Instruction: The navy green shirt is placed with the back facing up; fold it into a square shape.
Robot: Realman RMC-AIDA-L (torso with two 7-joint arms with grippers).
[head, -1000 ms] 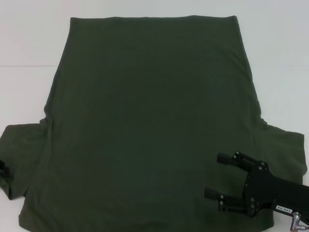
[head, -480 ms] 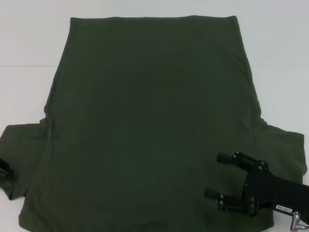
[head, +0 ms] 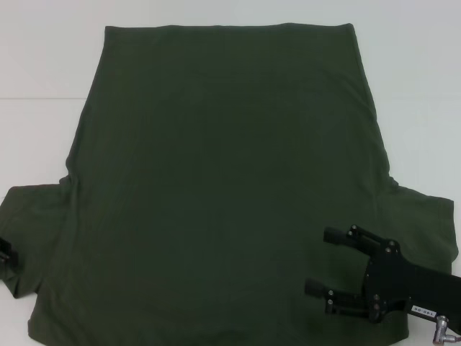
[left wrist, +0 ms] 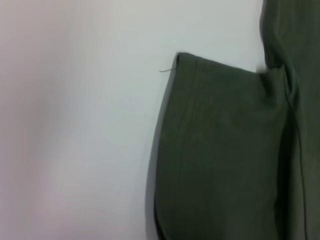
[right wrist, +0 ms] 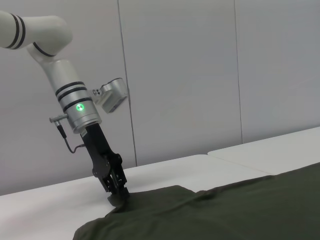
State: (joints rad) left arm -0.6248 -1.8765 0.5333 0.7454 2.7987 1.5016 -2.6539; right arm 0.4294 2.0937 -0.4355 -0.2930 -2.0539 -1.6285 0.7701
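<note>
While my right gripper (head: 317, 262) is hovering low over the near right part of the shirt (head: 223, 180), I am seeing its two black fingers (head: 337, 236) spread well apart, pointing toward the middle of the cloth and holding nothing. My left gripper (right wrist: 118, 198) is showing in the right wrist view, its tip pressing down at the edge of the left sleeve (left wrist: 220, 150); I cannot tell from there whether its fingers are parted or pinching the fabric. In the head view only a dark sliver of it is peeking in at the left border, beside that sleeve. The dark green shirt is lying flat with its plain side up on the white table (head: 43, 65), its straight hem at the far end and both short sleeves spreading outward at the near end. The left wrist view is showing the stitched sleeve cuff lying smooth on the table.
</note>
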